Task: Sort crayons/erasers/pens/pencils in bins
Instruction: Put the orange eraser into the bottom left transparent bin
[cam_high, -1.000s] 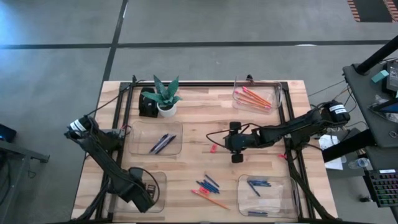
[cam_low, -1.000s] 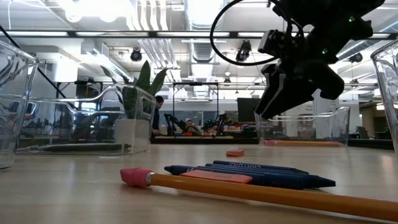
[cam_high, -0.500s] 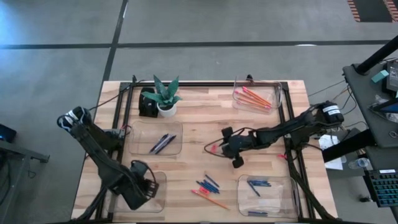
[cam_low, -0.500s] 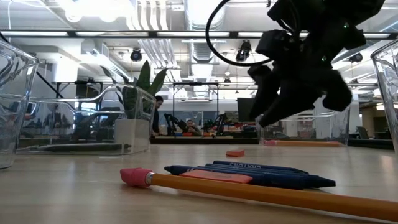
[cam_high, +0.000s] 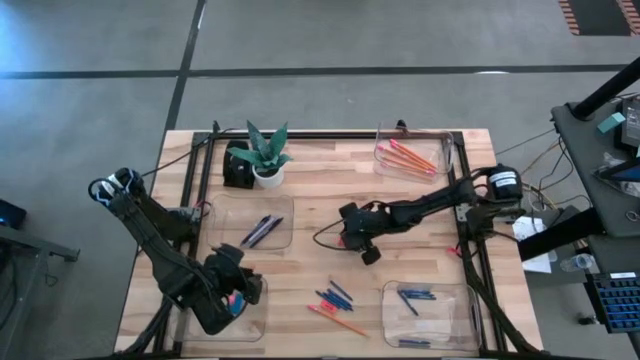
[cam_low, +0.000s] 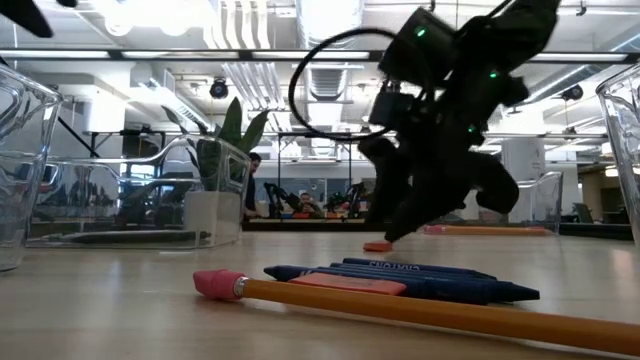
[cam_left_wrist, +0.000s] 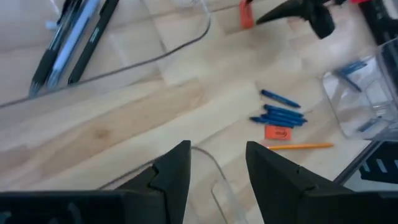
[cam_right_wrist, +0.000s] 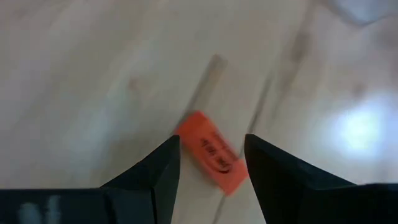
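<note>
An eraser (cam_right_wrist: 211, 155), pink-orange, lies flat on the bare table (cam_high: 330, 190) near its middle, between the bin (cam_high: 250, 222) with the pens and the right arm. The right gripper (cam_right_wrist: 208, 163) is held just above it, with the fingers spread and one on each side, and nothing is gripped yet. In the low view the fingertips are seen almost at the table surface, right at the eraser.

The eraser is small, flat and low. If the fingers are closed before they reach the wood, it can be pinched only at its top edge and can pop out or be flicked away. It also lies at an angle between the fingers, so it may be turned or pushed sideways when they close. If the gripper is lowered too far, the tips will be pressed against the table.

The left gripper (cam_left_wrist: 214, 177) is held open and empty over the near-left bin (cam_high: 255, 285). A second eraser (cam_high: 323, 308) lies among the crayons (cam_high: 336, 296) beside a pencil (cam_high: 345, 323), well apart.
</note>
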